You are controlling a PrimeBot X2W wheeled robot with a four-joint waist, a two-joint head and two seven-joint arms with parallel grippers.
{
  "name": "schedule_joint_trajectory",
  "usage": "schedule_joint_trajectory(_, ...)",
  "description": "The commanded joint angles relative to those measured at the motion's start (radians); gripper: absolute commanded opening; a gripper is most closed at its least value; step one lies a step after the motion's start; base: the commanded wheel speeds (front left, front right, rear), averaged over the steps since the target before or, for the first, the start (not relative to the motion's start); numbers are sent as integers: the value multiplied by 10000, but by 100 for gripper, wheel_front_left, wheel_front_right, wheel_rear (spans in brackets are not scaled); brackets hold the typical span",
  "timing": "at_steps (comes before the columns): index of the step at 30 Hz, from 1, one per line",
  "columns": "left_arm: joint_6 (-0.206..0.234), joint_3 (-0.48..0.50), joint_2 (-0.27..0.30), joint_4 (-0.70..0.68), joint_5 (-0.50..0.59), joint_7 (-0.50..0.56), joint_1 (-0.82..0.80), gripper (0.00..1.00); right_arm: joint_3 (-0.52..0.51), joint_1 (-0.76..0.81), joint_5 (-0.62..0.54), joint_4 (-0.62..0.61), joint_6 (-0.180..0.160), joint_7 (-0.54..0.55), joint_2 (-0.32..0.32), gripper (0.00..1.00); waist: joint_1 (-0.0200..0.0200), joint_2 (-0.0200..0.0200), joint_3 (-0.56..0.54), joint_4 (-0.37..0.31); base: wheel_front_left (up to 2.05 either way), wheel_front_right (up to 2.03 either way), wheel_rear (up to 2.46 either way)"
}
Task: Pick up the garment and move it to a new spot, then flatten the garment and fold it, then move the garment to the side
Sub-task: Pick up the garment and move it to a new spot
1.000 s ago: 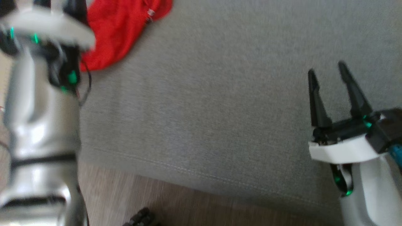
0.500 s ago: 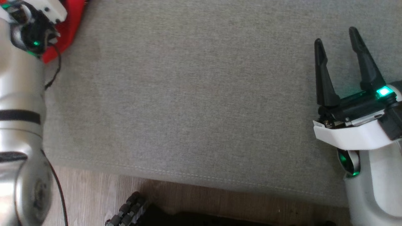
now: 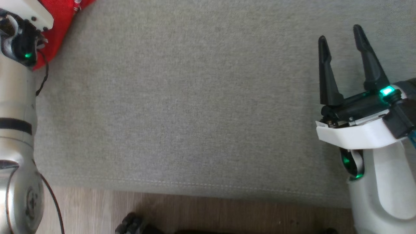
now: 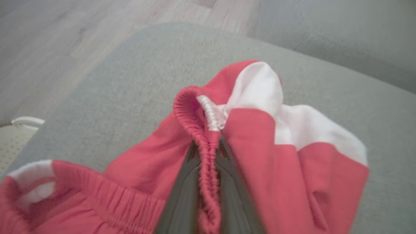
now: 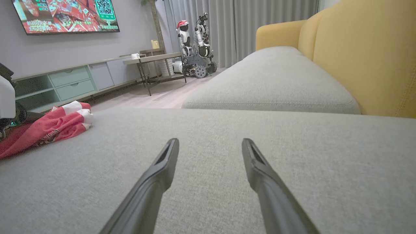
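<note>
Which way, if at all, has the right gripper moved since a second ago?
Forward: the right gripper is farther from the couch's front seam than before.

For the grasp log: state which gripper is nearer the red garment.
Left. The left gripper is pinched on the ribbed trim of the garment; the right gripper hovers open above bare sofa cushion, well away from it.

Surface: a grey fabric sofa seat cushion (image 3: 195,97), with a stitched seam (image 3: 208,185) running along its front edge.
On it: 1 garment (image 3: 61,19), a crumpled red heap with its white inside showing, lying near the cushion's left end.
Alongside: a 2nd grey cushion (image 5: 276,81) further along the sofa, against a yellow backrest (image 5: 357,58).
Below: a pale wood floor (image 3: 84,208).
</note>
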Motion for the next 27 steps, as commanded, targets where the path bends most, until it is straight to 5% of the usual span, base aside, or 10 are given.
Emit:
schedule_joint_trajectory(1,-88,62,664,-381,32,-288,-44,0,258,230,159,-292,62,-40,214,100,-1,0,-475,-235,0,0,0)
schedule_joint_trajectory(9,-227,-652,375,-1703,-430,-1217,375,0,326,738,493,-163,62,-40,613,100,-1,0,-2073,-816,0,0,0)
schedule_joint_trajectory(27,-90,-3025,-126,-7908,-1399,465,2633,0,317,1247,930,-637,62,-40,897,100,-1,0,-3780,-3239,0,0,0)
